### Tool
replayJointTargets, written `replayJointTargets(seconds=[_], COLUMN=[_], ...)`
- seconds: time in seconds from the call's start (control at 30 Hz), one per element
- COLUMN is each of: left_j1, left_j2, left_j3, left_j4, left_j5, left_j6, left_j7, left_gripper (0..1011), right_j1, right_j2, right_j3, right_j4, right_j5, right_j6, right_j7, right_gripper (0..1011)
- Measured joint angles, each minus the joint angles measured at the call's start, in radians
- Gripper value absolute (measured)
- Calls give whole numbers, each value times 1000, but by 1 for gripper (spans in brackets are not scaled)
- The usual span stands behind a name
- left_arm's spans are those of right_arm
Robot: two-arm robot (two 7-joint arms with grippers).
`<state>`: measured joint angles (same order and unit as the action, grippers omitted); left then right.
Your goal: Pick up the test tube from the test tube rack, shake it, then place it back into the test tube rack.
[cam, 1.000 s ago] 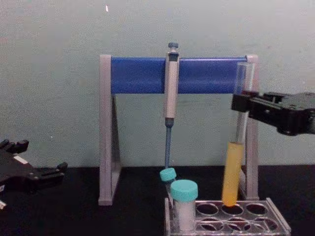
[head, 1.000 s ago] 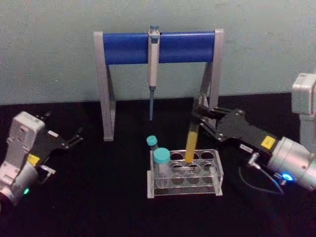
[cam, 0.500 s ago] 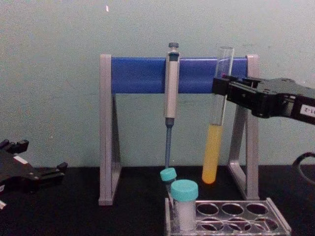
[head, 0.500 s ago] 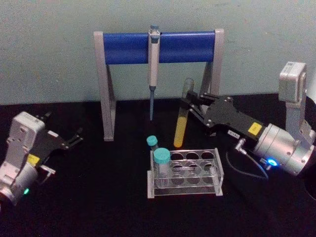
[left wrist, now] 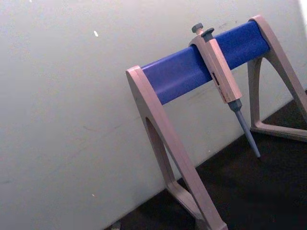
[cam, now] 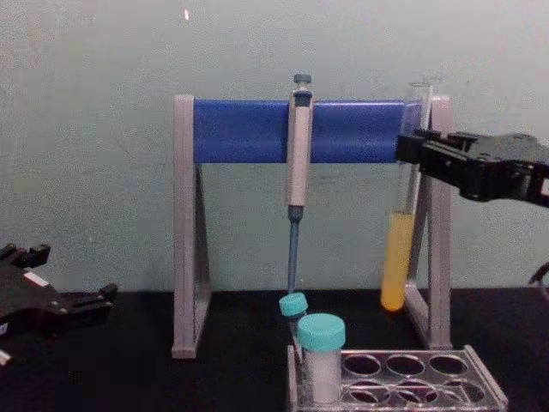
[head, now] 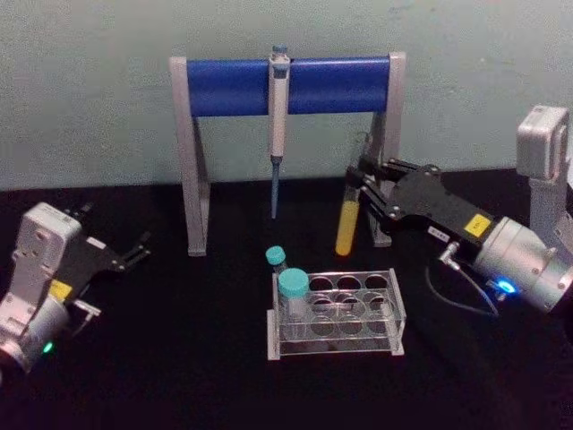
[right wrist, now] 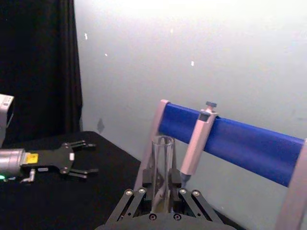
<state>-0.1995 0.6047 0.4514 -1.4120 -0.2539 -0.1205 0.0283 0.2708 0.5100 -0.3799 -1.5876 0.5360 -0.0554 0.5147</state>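
Note:
The test tube (head: 347,224) is a slim clear tube with yellow-orange liquid in its lower part. It hangs nearly upright in the air, behind and above the test tube rack (head: 395,315). My right gripper (head: 359,185) is shut on the tube's clear upper part. From the chest, the test tube (cam: 398,262) hangs in front of the stand's right leg, held by the right gripper (cam: 413,154), well above the rack (cam: 482,379). The right wrist view shows the tube (right wrist: 163,163) between that gripper's fingers (right wrist: 144,189). My left gripper (head: 134,251) rests open at the far left.
A grey-legged stand with a blue bar (head: 286,85) rises behind the rack, and a pipette (head: 277,116) hangs from it. A wide teal-capped tube (head: 293,288) and a small teal-capped tube (head: 276,258) stand at the rack's left end. A black cloth covers the table.
The right gripper lifted the test tube out of the rack, swung it left and tilted it. It then swung it back right to nearly upright. The left arm has not moved.

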Motion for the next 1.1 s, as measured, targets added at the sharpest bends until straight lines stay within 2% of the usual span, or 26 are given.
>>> replayJointTargets(seconds=[0.2,0.4,0.6,0.83,1.1], left_j1=[0,0,0,0,0], left_j2=[0,0,0,0,0], left_j3=[0,0,0,0,0], left_j4=[0,0,0,0,0], left_j5=[0,0,0,0,0], left_j6=[0,0,0,0,0], left_j7=[0,0,0,0,0], left_gripper=[1001,1001,1001,1001,1001], right_j1=[-26,-77,-114,-103,-37], right_j2=[17,49,72,62,12], right_j3=[28,60,67,37,-3], right_j4=[-23,-74,-123,-129,-58], right_j5=[-8,-9,5,44,61], right_j6=[2,22,51,59,23], right_j7=[-20,-35,-24,25,45], right_gripper=[228,228,228,228,228])
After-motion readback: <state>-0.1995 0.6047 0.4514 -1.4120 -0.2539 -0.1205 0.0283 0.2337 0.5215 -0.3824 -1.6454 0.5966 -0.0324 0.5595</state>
